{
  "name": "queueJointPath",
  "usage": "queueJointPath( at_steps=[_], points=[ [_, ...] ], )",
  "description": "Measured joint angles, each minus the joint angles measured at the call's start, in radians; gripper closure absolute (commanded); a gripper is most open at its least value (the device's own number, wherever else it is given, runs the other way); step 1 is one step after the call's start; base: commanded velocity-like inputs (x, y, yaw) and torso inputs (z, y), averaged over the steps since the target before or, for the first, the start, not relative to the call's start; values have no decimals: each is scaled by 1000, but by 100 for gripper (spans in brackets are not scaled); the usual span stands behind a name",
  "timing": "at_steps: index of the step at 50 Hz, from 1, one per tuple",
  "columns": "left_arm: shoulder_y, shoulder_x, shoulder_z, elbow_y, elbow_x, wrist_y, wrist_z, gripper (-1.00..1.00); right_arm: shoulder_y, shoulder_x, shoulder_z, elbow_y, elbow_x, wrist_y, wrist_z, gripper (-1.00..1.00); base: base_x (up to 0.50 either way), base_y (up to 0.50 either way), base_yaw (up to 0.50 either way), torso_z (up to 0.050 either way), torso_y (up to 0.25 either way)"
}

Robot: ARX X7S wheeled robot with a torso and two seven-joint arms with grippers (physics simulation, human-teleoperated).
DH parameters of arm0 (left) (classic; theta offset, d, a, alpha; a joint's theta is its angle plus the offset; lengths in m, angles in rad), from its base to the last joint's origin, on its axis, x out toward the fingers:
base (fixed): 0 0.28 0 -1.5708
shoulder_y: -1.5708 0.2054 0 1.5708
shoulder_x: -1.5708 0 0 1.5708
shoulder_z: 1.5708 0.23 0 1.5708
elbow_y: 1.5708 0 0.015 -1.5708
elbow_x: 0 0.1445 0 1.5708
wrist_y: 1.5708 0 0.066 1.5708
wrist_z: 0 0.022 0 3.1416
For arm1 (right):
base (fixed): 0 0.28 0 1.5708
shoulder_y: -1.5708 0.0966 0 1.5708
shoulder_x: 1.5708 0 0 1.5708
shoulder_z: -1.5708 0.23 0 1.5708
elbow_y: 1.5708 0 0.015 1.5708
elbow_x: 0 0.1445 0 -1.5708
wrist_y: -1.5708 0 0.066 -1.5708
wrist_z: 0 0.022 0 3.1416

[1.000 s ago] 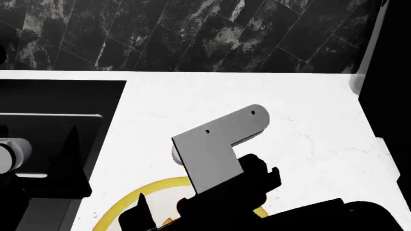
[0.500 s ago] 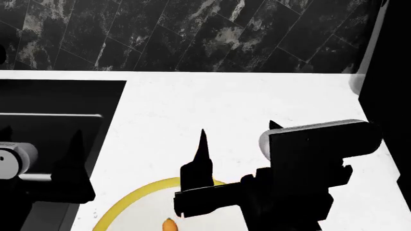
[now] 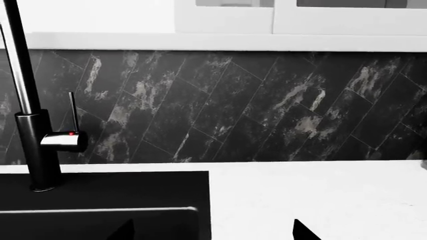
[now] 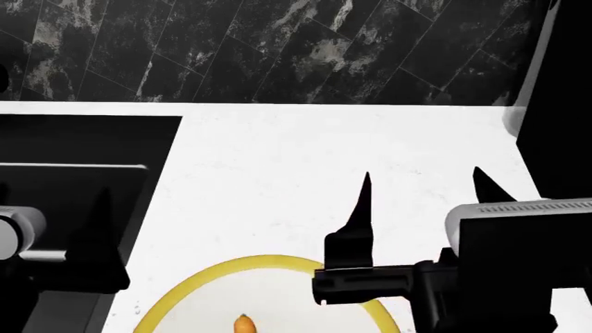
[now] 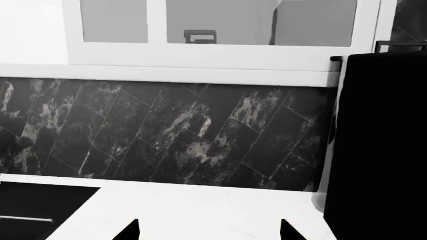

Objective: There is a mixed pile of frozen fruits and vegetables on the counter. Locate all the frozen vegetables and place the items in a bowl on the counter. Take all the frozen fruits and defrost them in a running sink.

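- My right hand (image 4: 421, 182) hovers spread and empty above the white surface (image 4: 277, 152).
- My left hand (image 4: 51, 191) sits spread over the sink (image 4: 83, 142).
- The carrot (image 4: 243, 323) lies in the bowl (image 4: 199, 281).

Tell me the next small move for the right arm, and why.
Probably hold the arm and pan the head to look for the remaining produce. The right tool is open and empty over bare counter beside the bowl. A carrot lies in the bowl, but no eggplant or pear shows in any view, so there is nothing in sight to reach for.
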Motion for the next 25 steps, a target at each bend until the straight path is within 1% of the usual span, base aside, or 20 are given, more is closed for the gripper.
queueJointPath(
  at_steps=[6, 8, 25],
  points=[
    [-4, -7, -5, 7, -7, -9, -8, -100, 6, 6, -17, -12, 0, 15, 9, -100, 0, 0, 0, 0, 0],
    [-7, -8, -7, 9, -10, -11, -10, -100, 8, 7, -18, -14, 4, 20, 14, -100, -199, 115, 0, 0, 0],
    [-19, -16, -8, 15, -24, -20, -26, -100, 25, 15, -23, -32, 37, 44, 52, -100, -342, 414, 0, 0, 0]
  ],
)
